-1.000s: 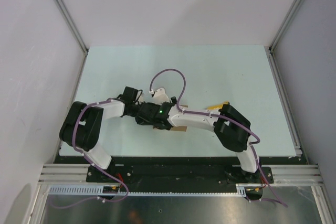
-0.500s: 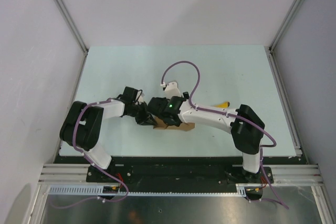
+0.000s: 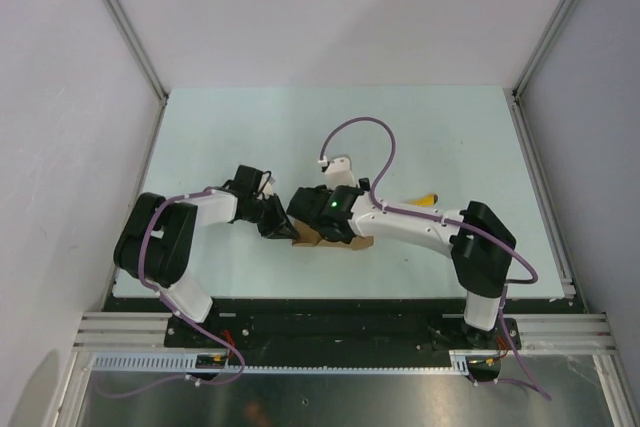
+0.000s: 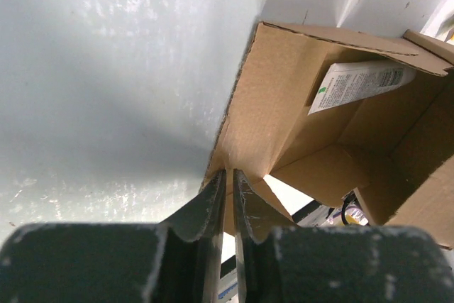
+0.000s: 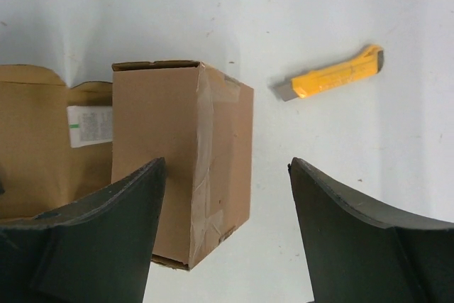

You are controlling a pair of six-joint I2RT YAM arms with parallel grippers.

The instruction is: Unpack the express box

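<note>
The pale table (image 3: 450, 127) is carrying the brown box (image 5: 206, 154) near its front edge, well apart from the far and side edges. The left claw (image 4: 228, 193) is pinching one open flap of the box between nearly closed fingers. The right claw (image 5: 225, 164) is hanging spread wide over the taped side, holding nothing. A yellow knife (image 5: 330, 74) is lying near the box, and a white packet (image 4: 362, 83) is lying inside it.

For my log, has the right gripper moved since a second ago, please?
Yes. In the top view, the right gripper moved right, toward the unmoved yellow knife.
</note>
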